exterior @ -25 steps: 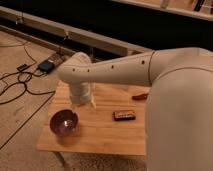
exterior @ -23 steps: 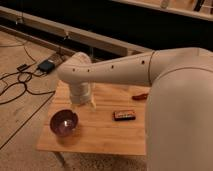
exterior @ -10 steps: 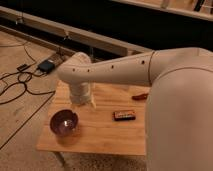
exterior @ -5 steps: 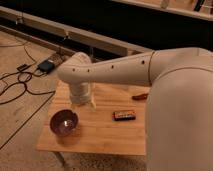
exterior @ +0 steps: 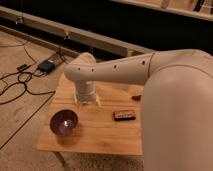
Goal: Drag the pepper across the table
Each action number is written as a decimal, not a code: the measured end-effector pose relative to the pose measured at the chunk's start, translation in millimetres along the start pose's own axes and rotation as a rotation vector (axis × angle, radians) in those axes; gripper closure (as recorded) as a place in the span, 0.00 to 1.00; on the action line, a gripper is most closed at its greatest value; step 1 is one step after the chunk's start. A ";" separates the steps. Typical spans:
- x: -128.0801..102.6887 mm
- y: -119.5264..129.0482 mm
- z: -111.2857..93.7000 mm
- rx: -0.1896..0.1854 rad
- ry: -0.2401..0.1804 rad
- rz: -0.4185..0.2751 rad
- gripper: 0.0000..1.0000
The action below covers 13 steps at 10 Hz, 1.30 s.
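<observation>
Fingers [exterior: 78, 102] spread and empty, your gripper [exterior: 87, 104] hangs pointing straight down over the table [exterior: 102, 140], just behind the bowl [exterior: 64, 122] on the view's left side. Your pepper [exterior: 137, 96] lies well apart from it, off to the view's right near the table's far edge, and only a short dark-red end shows before the arm [exterior: 150, 70] covers the rest. That visible end seems to slant roughly along the line from gripper to pepper, though you cannot be sure of the whole axis with so much hidden. Between the two, a little nearer the camera, sits the box [exterior: 124, 115], clear of a straight path along the table's back half. Your arm sweeps in from the lower right, forearm level above the planks, wrist turned down in a vertical column. Judged from this, the pepper is not yet touched; the coming move is a sideways reach rightward in the view, then a descent onto it
</observation>
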 end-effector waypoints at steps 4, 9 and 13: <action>-45.6 -61.9 18.6 0.004 -0.024 0.211 0.35; -86.7 -151.9 38.2 -0.030 -0.070 0.443 0.35; -107.2 -209.7 57.6 -0.022 -0.037 0.572 0.35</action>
